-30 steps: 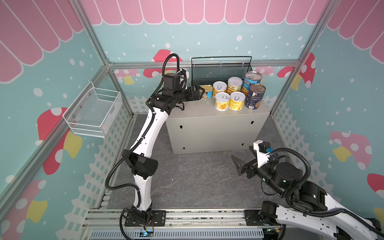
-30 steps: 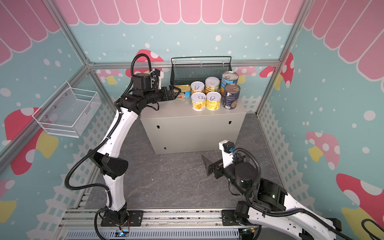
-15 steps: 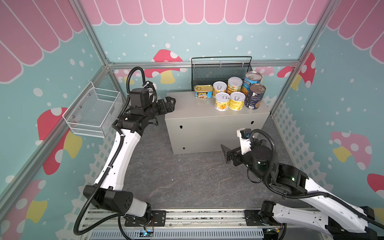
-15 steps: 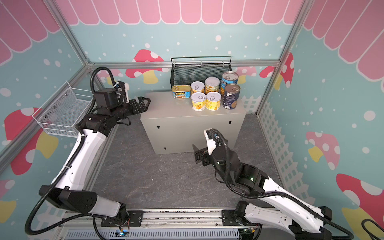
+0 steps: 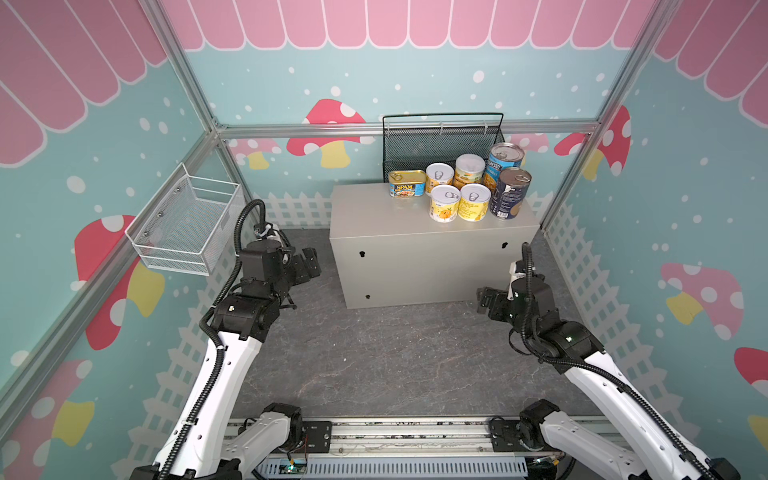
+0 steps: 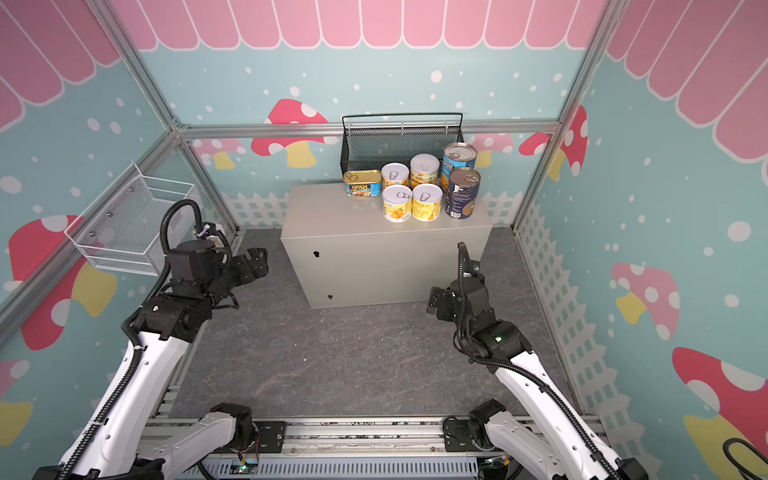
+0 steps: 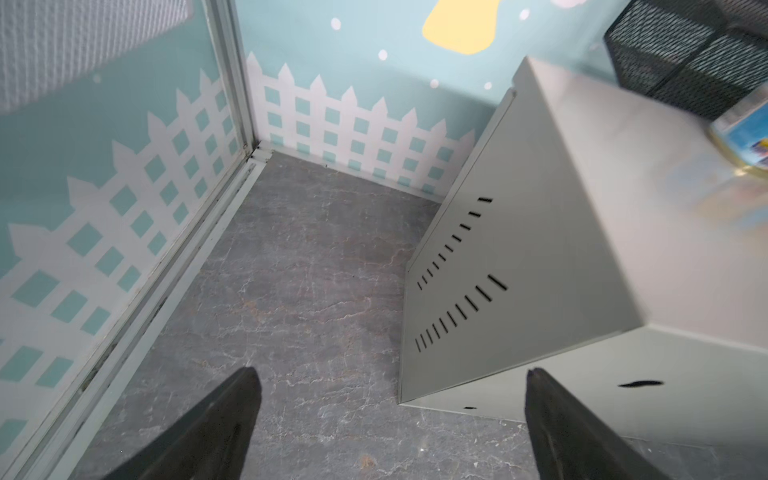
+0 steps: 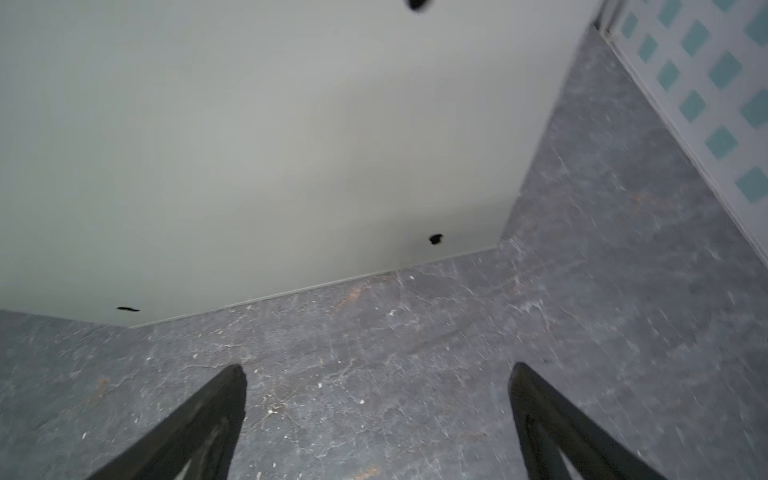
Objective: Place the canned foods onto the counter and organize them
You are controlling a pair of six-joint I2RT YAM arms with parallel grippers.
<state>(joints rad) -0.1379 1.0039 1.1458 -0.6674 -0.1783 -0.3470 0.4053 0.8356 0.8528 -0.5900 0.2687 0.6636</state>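
Several canned foods stand grouped on the right rear of the counter (image 5: pixel 386 224) (image 6: pixel 332 216): a flat SPAM tin (image 5: pixel 407 183) (image 6: pixel 362 183), yellow-labelled tins (image 5: pixel 444 203) (image 6: pixel 397 203) and two taller blue tins (image 5: pixel 510 193) (image 6: pixel 462 193). My left gripper (image 5: pixel 311 266) (image 6: pixel 255 264) (image 7: pixel 390 372) hangs open and empty over the floor, left of the counter. My right gripper (image 5: pixel 484 299) (image 6: pixel 436 303) (image 8: pixel 378 368) is open and empty, low by the counter's front right corner. The left wrist view shows the counter's vented side (image 7: pixel 478 270) and a blurred tin (image 7: pixel 744 137).
A black mesh basket (image 5: pixel 440 141) (image 6: pixel 399 141) hangs on the back wall behind the tins. A white wire basket (image 5: pixel 187 224) (image 6: pixel 124 232) is fixed to the left wall above my left arm. Grey stone-pattern floor (image 5: pixel 395 357) spreads in front of the counter.
My left gripper has left the SPAM tin on the counter and drawn back down to the left. The right arm swung forward, and is still moving by the counter's front right.
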